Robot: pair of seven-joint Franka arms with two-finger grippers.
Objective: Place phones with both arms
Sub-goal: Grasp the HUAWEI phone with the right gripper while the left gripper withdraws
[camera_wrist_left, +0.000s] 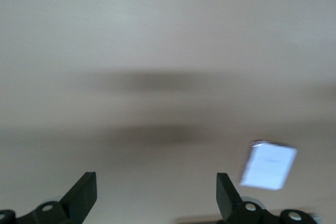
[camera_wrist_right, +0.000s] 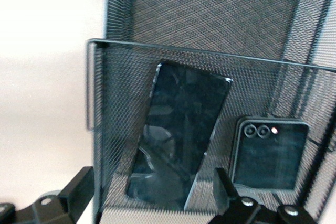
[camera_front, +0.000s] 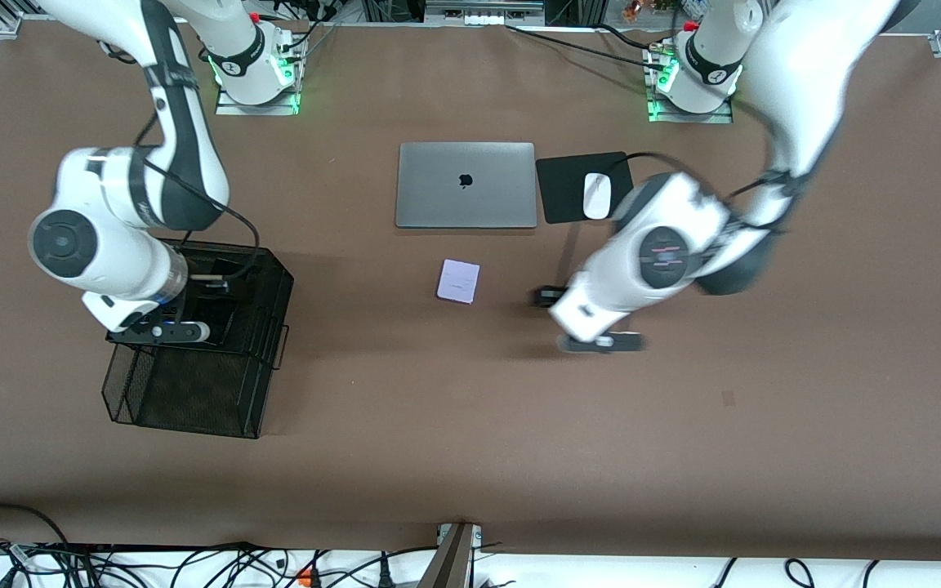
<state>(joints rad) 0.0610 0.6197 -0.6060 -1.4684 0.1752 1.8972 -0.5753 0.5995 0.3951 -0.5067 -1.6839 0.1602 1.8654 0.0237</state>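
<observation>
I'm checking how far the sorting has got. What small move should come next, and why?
Probably the right gripper, open above the basket, should shift over the lilac flip phone. It is the only phone outside the mesh basket; the slab phone and black flip phone lie inside, under the open right gripper.

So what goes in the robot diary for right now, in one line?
left pincer: open, over table by lilac phone | right pincer: open, over basket | in basket: slab phone, black flip phone
</observation>
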